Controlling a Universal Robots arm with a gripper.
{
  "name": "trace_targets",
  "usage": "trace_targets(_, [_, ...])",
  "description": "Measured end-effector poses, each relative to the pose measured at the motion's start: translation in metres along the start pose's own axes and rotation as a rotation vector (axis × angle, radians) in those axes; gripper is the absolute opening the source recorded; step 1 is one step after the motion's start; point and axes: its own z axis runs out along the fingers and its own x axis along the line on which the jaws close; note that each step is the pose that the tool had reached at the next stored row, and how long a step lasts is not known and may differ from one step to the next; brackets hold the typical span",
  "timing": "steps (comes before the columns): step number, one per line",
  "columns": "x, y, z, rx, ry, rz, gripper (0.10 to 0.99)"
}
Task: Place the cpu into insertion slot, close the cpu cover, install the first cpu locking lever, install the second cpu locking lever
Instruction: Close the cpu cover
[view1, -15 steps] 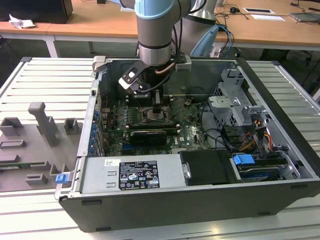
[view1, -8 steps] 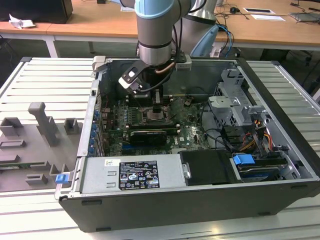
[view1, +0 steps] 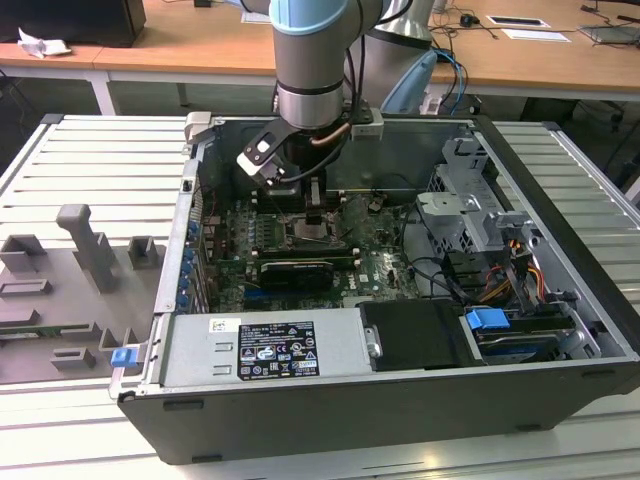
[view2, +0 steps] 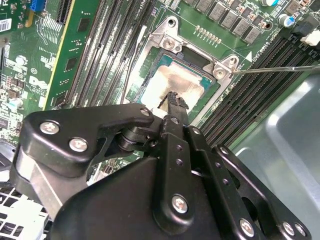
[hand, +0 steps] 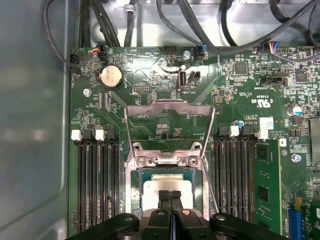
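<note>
The end effector (hand: 170, 196) has its two black fingers pressed together with nothing between them. Their tips are down at the pale face of the cpu (hand: 155, 187); whether they touch it or hang just above it cannot be told. The cpu lies flat inside the insertion slot (hand: 131, 190), within the silvery rim. The cpu cover (hand: 170, 106) is open, swung back off the insertion slot on its hinge edge, with green board showing through its cut-out. A thin wire lever (view2: 275, 69) sticks out from one corner of the insertion slot, over the memory slots (hand: 97, 180) that run in banks on either side of it. A coin battery (hand: 111, 76) sits beyond the open cover. In the exterior view the arm reaches down into the open computer case (view1: 300, 400), which rests on a slatted counter (view1: 90, 150).
</note>
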Motion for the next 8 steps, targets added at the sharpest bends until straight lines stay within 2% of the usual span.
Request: trace_targets(8, [0.0000,0.0003,-0.0032,0.000,-0.0001,0.001,0.106])
